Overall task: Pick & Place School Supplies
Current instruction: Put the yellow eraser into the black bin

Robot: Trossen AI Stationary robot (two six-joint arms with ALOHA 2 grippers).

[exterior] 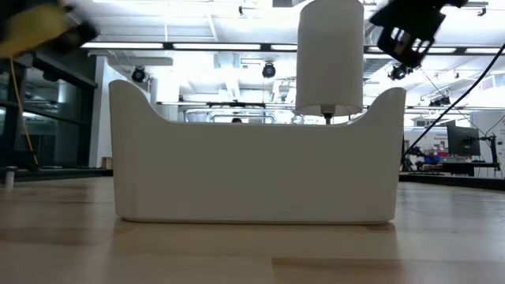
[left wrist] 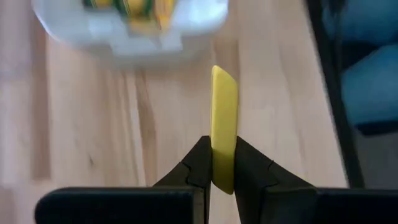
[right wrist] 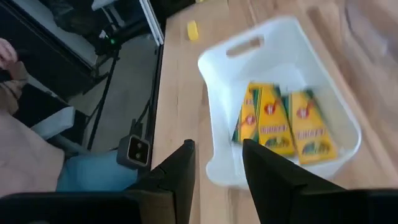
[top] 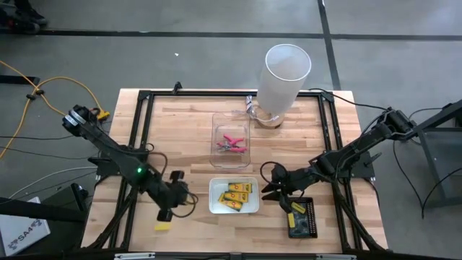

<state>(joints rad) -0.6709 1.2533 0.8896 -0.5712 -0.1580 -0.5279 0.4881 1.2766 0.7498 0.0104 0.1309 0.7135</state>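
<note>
White tray (top: 214, 206) between both grippers, holding yellow-orange packets (top: 237, 195); clear tray (top: 216, 124) beyond it, pink scissor-like tool (top: 231, 144) inside; black tray (top: 310, 217) beside right gripper (top: 271, 185), fingers parted, empty; left gripper (left wrist: 222, 177) clamped on yellow block (left wrist: 224, 124).

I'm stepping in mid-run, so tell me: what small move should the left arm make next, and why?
Probably carry it toward a tray. The left gripper is shut on a yellow block, held upright above bare wood, short of the white tray of yellow packets. Which tray it belongs in is not clear.
</note>
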